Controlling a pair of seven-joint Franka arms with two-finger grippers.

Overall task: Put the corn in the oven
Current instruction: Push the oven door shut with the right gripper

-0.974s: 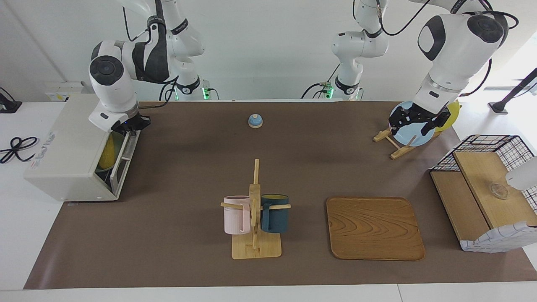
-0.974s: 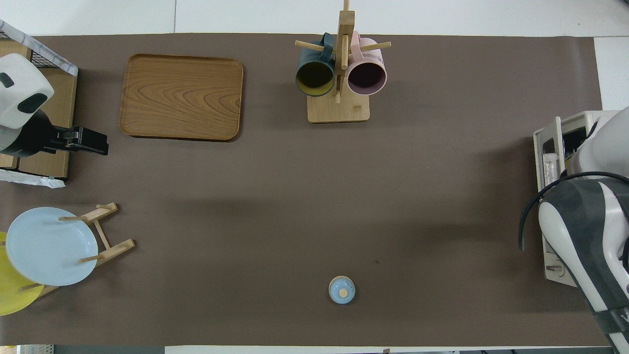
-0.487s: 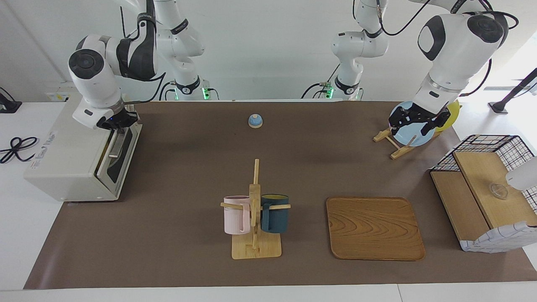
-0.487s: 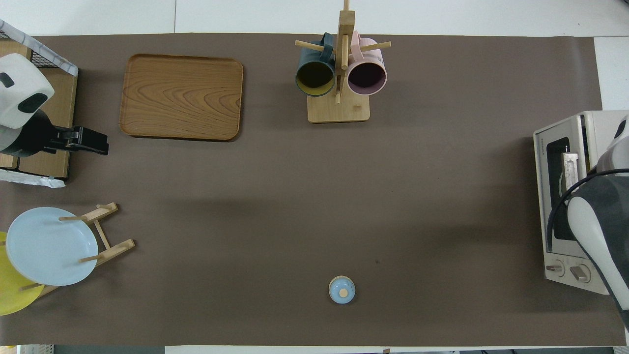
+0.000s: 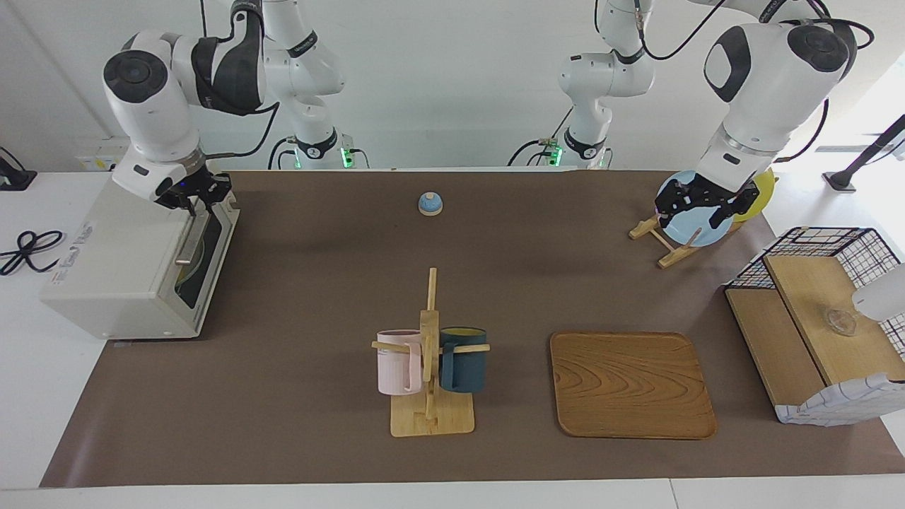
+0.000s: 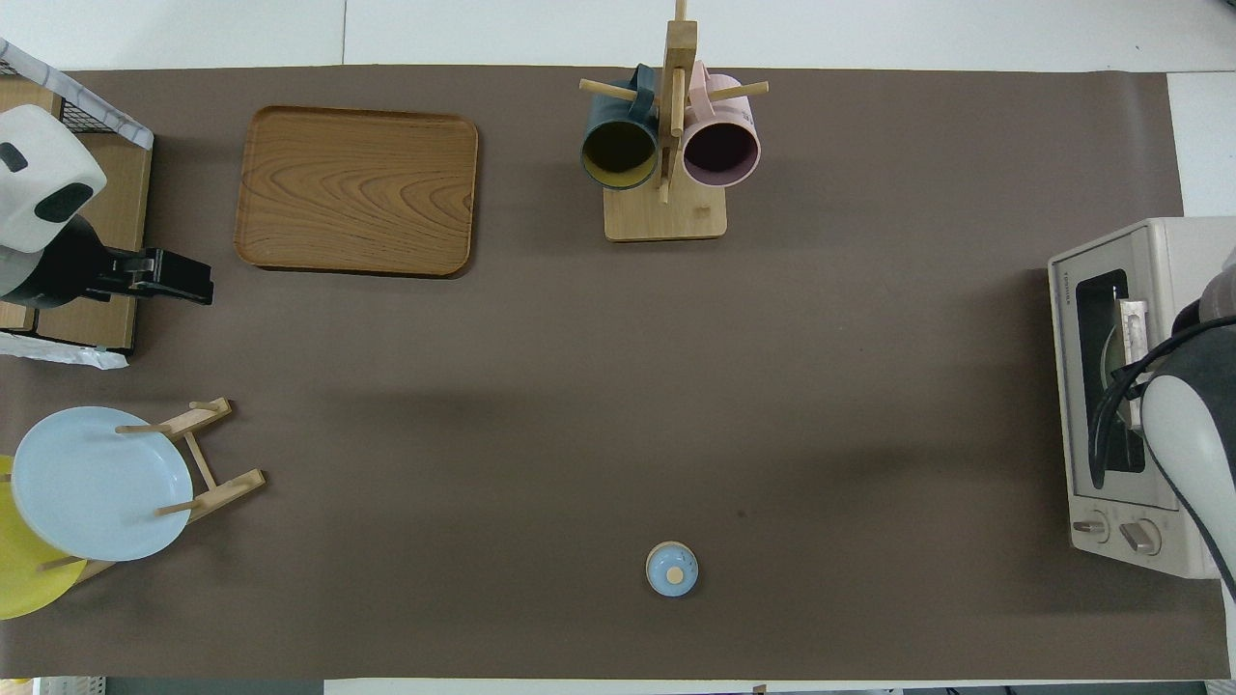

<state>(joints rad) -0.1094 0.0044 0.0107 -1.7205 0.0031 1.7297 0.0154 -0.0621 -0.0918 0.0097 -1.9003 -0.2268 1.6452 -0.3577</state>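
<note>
The off-white oven [image 5: 117, 254] stands at the right arm's end of the table and also shows in the overhead view [image 6: 1164, 241]. Its dark glass door [image 5: 206, 251] stands shut, with the bar handle [image 5: 189, 240] on it. The corn is hidden behind the door; only a faint yellowish-green shape [image 5: 185, 273] shows through the glass. My right gripper [image 5: 192, 203] is at the door's top edge, just above the handle. My left gripper [image 5: 696, 206] waits in the air over the mat beside the wire shelf [image 6: 188, 280].
A mug rack [image 5: 430, 367] holds a pink and a dark blue mug. A wooden tray [image 5: 631, 385] lies beside it. A plate rack [image 5: 664, 240] holds a blue and a yellow plate. A wire-and-wood shelf [image 5: 813, 325] and a small blue bell [image 5: 430, 203] are also there.
The oven door swung up from open to shut, and my right gripper rose with its top edge. The yellow corn seen inside earlier is now behind the door. The left arm has not moved.
</note>
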